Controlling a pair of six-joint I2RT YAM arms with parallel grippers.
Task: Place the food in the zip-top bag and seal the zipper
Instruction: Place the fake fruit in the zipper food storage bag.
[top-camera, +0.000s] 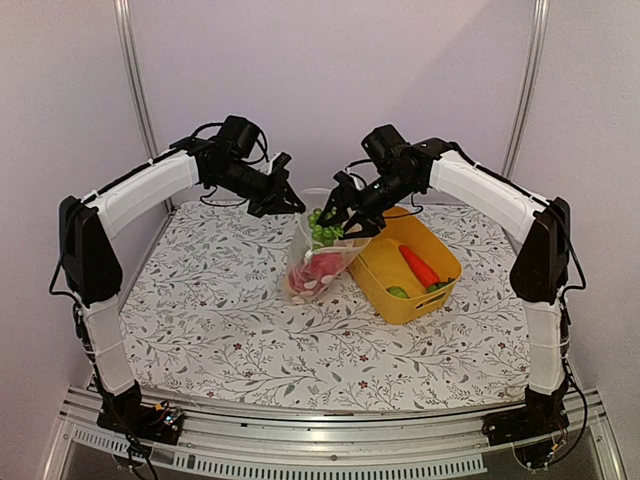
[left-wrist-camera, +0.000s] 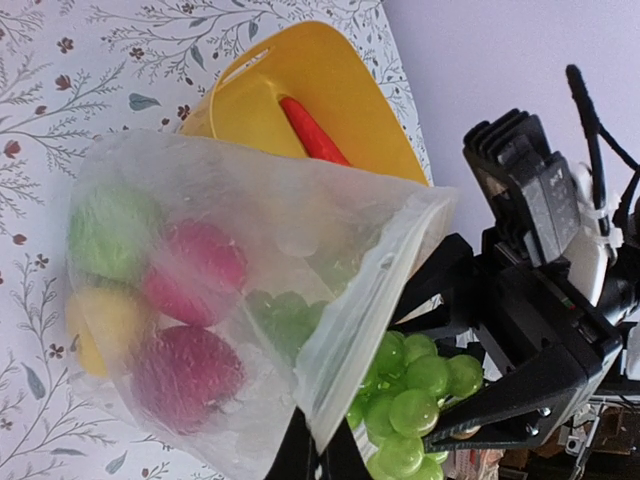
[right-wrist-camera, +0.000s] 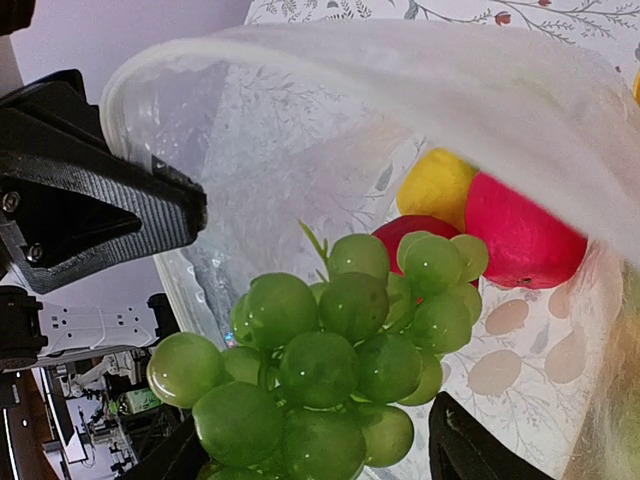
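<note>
Clear dotted plastic: your zip-top bag (top-camera: 318, 262) stands mid-table, mouth up, bottom on the floral tablecloth (top-camera: 220, 320). Your left gripper (top-camera: 290, 203) is clenched on the mouth edge at the bag's 11 o'clock. Your right gripper (top-camera: 340, 222), at 1 o'clock, has its jaws spread, with a green grape bunch (right-wrist-camera: 320, 370) between them at the bag's mouth. Inside lie red pieces (right-wrist-camera: 520, 240), a lemon (right-wrist-camera: 435, 185) and a green piece (left-wrist-camera: 110, 230). Yellow tub (top-camera: 385, 275) sits just beside the bag at 3 o'clock, and a carrot (top-camera: 420, 266) lies in it.
</note>
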